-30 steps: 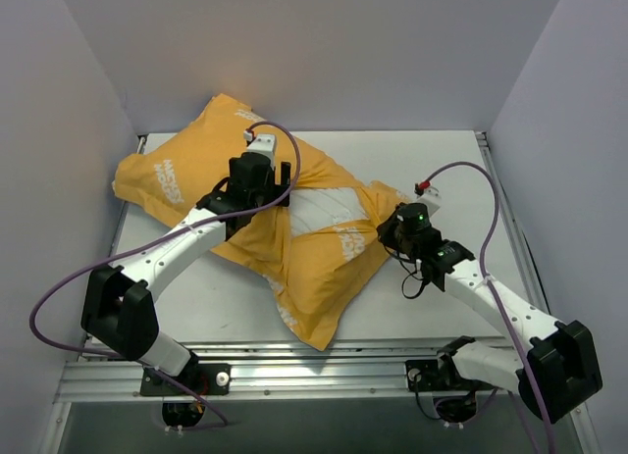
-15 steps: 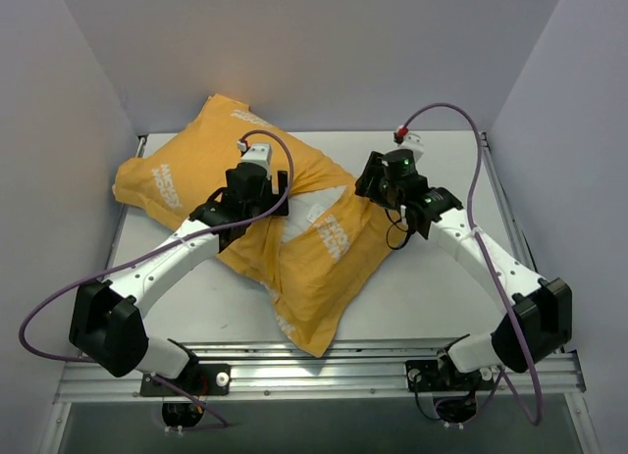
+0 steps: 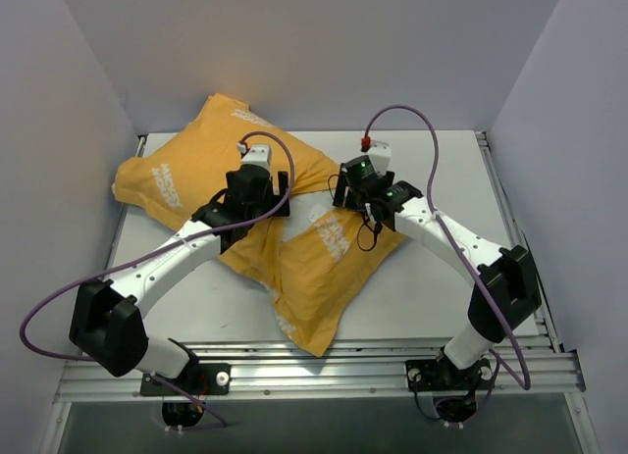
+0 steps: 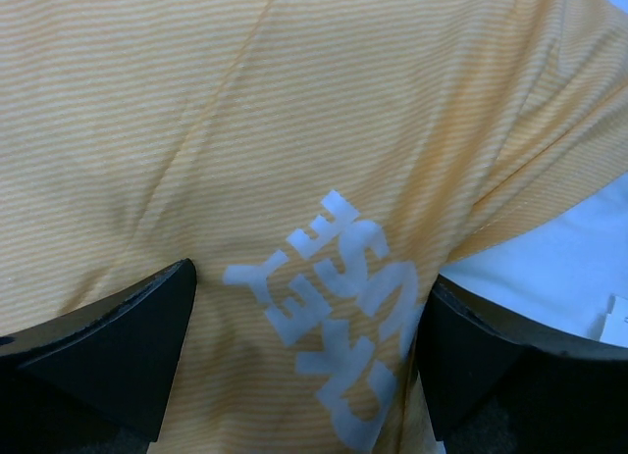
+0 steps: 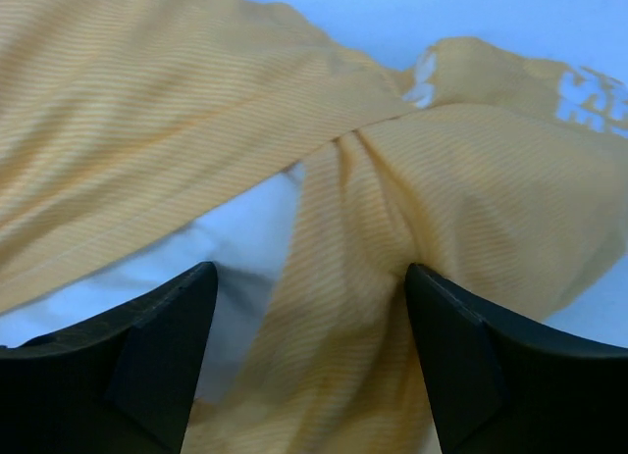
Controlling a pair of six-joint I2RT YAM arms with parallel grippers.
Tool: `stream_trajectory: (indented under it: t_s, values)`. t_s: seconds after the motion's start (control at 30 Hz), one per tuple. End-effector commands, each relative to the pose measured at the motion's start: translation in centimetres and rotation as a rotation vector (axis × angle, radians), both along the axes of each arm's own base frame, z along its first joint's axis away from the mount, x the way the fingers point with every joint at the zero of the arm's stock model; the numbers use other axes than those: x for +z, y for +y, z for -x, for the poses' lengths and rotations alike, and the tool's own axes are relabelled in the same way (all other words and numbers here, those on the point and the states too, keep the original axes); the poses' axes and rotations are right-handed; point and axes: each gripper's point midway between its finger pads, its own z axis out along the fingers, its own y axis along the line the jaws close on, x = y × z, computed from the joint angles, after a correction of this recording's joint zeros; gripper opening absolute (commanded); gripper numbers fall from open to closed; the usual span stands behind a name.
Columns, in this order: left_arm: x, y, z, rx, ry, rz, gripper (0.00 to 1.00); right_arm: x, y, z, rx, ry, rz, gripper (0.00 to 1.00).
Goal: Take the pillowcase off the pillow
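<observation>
The left gripper (image 4: 306,282) stands open, its jaws spread wide over the orange-yellow pillowcase (image 3: 196,170), with white lettering (image 4: 339,317) lying between them. The right gripper (image 5: 311,273) is open too, straddling a gathered ridge of the same fabric, just beside a bare patch of the white pillow (image 5: 231,233).

The pillowcase is on the pillow, and the bundle lies across the left and middle of the tabletop (image 3: 442,277). Neither gripper holds anything, so the step in hand looks like taking a fresh hold on the case. The next move probably calls for the right gripper to close on the bunched ridge alone, without pinching the pillow under it. The left gripper would meanwhile pin or grip the covered bulk so the two can pull apart.

The top view shows the whole layout and both arms meeting near the middle of the bundle, but the wrists hide the jaws. Only the wrist views show the jaws spread and the white pillow in the opening.
</observation>
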Motion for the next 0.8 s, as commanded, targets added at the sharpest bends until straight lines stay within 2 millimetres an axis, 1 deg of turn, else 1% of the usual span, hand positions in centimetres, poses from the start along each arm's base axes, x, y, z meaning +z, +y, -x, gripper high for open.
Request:
stream_trajectory:
  t_s: [0.0,0.03,0.07,0.1,0.13,0.17,0.2,0.23,0.27,0.3,0.33,0.37,0.4,0.43,0.47,0.5,0.53,0.57,0.6,0.63,0.67,0.73,0.77]
  values:
    - [-3.2,2.0,2.2,0.043,0.116,-0.075,0.94,-4.0,-7.3,1.9,-0.169,0.083,0.16,0.67]
    - [-3.4,2.2,2.2,0.05,0.124,-0.083,0.94,-3.8,-8.5,2.4,-0.195,0.078,0.144,0.63]
    - [-3.6,2.4,2.3,0.056,0.127,-0.088,0.94,-4.2,-9.6,2.7,-0.218,0.078,0.137,0.55]
    - [-3.5,2.6,2.3,0.066,0.125,-0.085,0.94,-4.7,-11.5,2.9,-0.261,0.085,0.131,0.52]
    - [-3.6,2.8,2.3,0.069,0.128,-0.087,0.94,-5.9,-12.6,4.3,-0.273,0.112,0.125,0.49]
    - [-3.7,2.8,2.4,0.072,0.132,-0.085,0.94,-6.3,-13.1,4.5,-0.28,0.112,0.104,0.44]
    - [-3.8,2.9,2.4,0.075,0.136,-0.082,0.94,-6.9,-13.4,4.8,-0.285,0.119,0.084,0.42]
    - [-3.8,3.0,2.4,0.078,0.138,-0.08,0.94,-8.2,-14.3,5.8,-0.299,0.143,0.064,0.4]
    - [-3.8,3.0,2.4,0.082,0.139,-0.078,0.94,-8.6,-13.3,5.4,-0.269,0.133,-0.014,0.32]
    - [-3.7,3.0,2.5,0.083,0.14,-0.076,0.94,-8.9,-12.7,5.4,-0.246,0.122,-0.061,0.28]
    - [-3.7,3.0,2.5,0.08,0.141,-0.073,0.94,-9.3,-12.5,5.2,-0.227,0.114,-0.111,0.2]
    - [-3.4,3.0,2.5,0.078,0.137,-0.07,0.94,-9.8,-9.9,5.0,-0.102,0.086,-0.237,0.0]
    - [-3.1,2.8,2.5,0.069,0.129,-0.063,0.94,-9.9,-8.7,4.9,-0.038,0.073,-0.306,0.0]
    - [-2.5,2.3,2.7,0.041,0.121,-0.045,0.94,-10.0,-8.1,4.8,0.001,0.061,-0.359,0.0]
    - [-2.0,2.0,2.8,0.002,0.108,-0.05,0.94,-9.6,-6.4,4.9,0.089,0.027,-0.446,0.0]
    - [-1.3,1.2,2.7,-0.042,0.077,-0.032,0.94,-9.8,-5.8,4.9,0.119,0.022,-0.478,0.0]
    - [0.1,0.3,3.1,-0.112,0.045,-0.001,0.94,-9.7,-5.3,4.9,0.144,0.015,-0.506,0.0]
    - [1.0,-0.7,3.6,-0.195,0.002,-0.029,0.94,-8.9,-4.5,4.8,0.195,-0.02,-0.546,0.0]
    - [2.4,-1.7,3.6,-0.251,-0.054,-0.02,0.94,-8.7,-4.2,4.7,0.205,-0.025,-0.568,0.0]
    - [4.1,-2.4,4.1,-0.306,-0.11,-0.015,0.94,-8.3,-3.9,4.7,0.223,-0.039,-0.583,0.0]
    - [5.2,-3.9,5.0,-0.407,-0.157,-0.03,0.94,-7.5,-3.6,4.4,0.242,-0.073,-0.596,0.0]
    - [8.2,-5.8,5.6,-0.497,-0.256,0.003,0.94,-6.6,-3.1,4.5,0.283,-0.095,-0.623,0.0]
    - [9.1,-7.0,6.2,-0.566,-0.29,0.011,0.94,-5.9,-2.8,4.3,0.301,-0.121,-0.634,0.0]
